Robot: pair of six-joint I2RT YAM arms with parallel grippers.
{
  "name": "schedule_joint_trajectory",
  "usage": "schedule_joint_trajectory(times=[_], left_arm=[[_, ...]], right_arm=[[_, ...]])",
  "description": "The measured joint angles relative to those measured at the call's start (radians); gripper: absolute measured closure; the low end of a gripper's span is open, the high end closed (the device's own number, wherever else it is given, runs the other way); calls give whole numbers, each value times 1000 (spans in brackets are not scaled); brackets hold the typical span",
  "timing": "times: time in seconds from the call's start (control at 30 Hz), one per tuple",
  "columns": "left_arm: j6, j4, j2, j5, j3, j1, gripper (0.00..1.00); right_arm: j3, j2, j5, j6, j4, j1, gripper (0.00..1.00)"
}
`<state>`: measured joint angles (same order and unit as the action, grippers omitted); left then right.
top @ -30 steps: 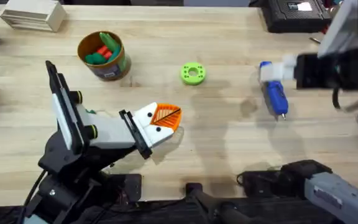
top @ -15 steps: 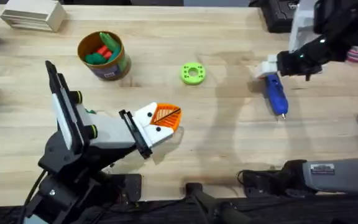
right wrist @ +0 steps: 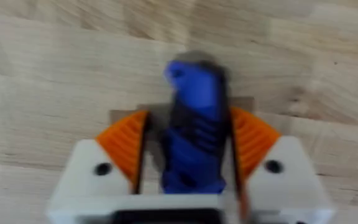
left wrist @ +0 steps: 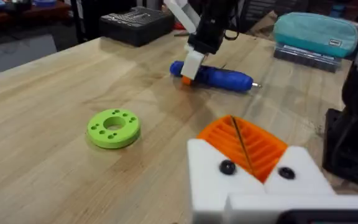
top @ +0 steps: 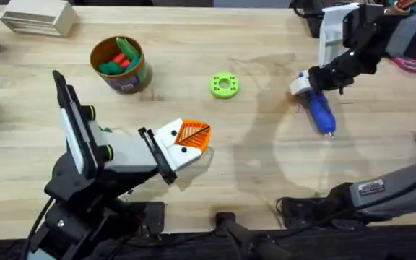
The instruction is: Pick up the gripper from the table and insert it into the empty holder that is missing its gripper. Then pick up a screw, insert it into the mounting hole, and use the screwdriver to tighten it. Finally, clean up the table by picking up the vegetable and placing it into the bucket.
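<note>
1. Blue plastic is what we are seeing first: the screwdriver (top: pixel 319 110) is lying flat on the table (top: pixel 266 166), on its right side, tip toward the arms' bases.
2. We are finding the right tool (right wrist: pixel 185 146) down over the screwdriver's handle end, its orange pads (right wrist: pixel 124 144) sitting on either side of the handle with a narrow gap showing at each side.
3. We are seeing the left tool (top: pixel 191 139) resting low over the table's middle, its two orange pads pressed together, nothing between them.
4. The green ring (top: pixel 224 84) is lying between the screwdriver and the bucket (top: pixel 120 65).
5. The bucket is standing upright at the far left of the table, holding green and red vegetables.
</note>
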<state>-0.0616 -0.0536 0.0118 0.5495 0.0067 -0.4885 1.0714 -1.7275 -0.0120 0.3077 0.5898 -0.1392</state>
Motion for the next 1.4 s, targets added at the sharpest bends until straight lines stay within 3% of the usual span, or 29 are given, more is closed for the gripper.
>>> schedule_joint_trajectory(times=[0.13, 0.2, 0.4, 0.5, 0.83, 0.97, 1.17, 1.27, 1.4], left_arm=[[0, 0, 0, 0, 0, 0, 991], [0, 0, 0, 0, 0, 0, 991], [0, 0, 0, 0, 0, 0, 991], [0, 0, 0, 0, 0, 0, 991], [0, 0, 0, 0, 0, 0, 991], [0, 0, 0, 0, 0, 0, 991], [0, 0, 0, 0, 0, 0, 991], [0, 0, 0, 0, 0, 0, 991], [0, 0, 0, 0, 0, 0, 991]], right_arm=[[2, -6, -7, 10, -11, 1, 877], [8, -9, -19, 7, -7, 1, 977], [57, -2, -113, 8, 83, 12, 972], [103, 59, -139, 7, 60, 14, 972], [164, 546, -165, -42, 17, -4, 972], [77, 685, -175, -79, 16, -15, 972], [-181, 873, -81, -181, -35, 4, 972], [-268, 961, 29, -245, -129, 60, 972], [-298, 1020, 167, -349, -286, 180, 972]])
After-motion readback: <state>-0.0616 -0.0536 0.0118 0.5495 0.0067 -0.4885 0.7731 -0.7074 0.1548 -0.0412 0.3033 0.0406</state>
